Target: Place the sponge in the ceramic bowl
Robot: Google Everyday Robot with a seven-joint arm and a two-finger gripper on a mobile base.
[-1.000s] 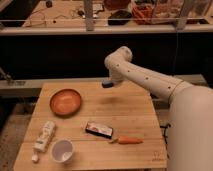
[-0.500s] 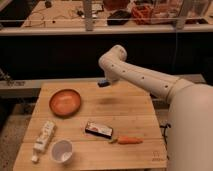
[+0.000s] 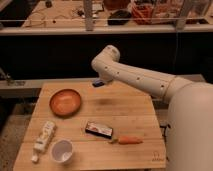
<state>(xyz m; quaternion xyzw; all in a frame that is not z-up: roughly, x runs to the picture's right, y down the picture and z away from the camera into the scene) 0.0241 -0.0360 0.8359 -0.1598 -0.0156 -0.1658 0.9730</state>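
The blue sponge (image 3: 98, 82) hangs in the air over the far part of the wooden table (image 3: 140, 112), casting a faint shadow on the boards below. My gripper (image 3: 100, 80) is shut on it and is mostly hidden behind the white arm's end. The orange-brown ceramic bowl (image 3: 65, 102) sits on the table's left side, below and left of the sponge, with nothing in it.
A dark flat box with a white label (image 3: 98, 129) lies mid-table, with a carrot (image 3: 130, 140) to its right. A white cup (image 3: 62, 150) and a white bottle (image 3: 45, 136) lie near the front left corner. A dark shelf runs behind the table.
The arm has swung left, carrying the sponge from over the table's far middle closer to the bowl. Nothing on the table has moved.
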